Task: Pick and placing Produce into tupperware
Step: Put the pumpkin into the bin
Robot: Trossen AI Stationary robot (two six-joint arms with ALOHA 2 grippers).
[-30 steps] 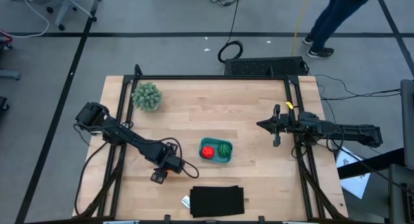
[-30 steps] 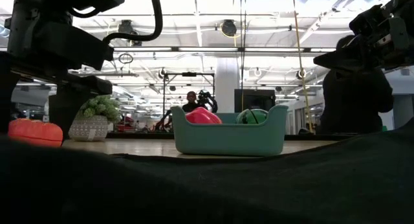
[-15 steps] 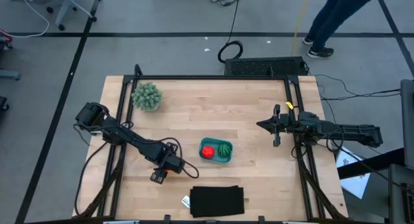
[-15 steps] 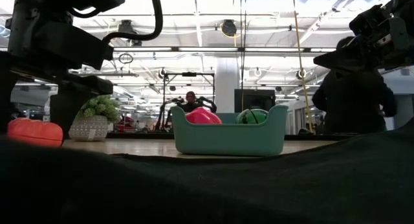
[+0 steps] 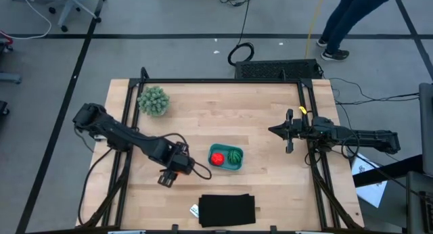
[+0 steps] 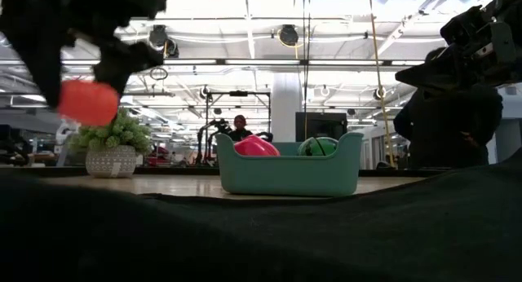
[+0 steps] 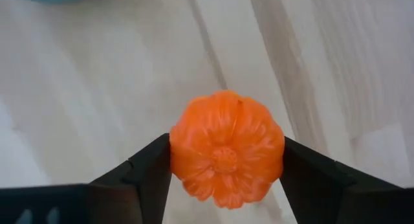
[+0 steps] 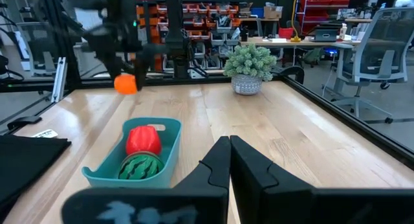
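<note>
The left gripper (image 7: 223,162) has lifted the orange ball (image 7: 226,148) off the worktop (image 5: 264,126), nearer the tupperware (image 5: 225,157)

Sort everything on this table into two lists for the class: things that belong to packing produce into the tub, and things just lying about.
Part of the job:
orange ball, held in the left gripper
red ball, in the tub
watermelon ball, in the tub
teal tub

Lying about:
fuzzy green plant
black mat

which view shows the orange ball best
The left wrist view: the orange ball is in the middle of it, pinched in the left claw. Low and right wrist views show a raised blob; the high view hides it.
</note>
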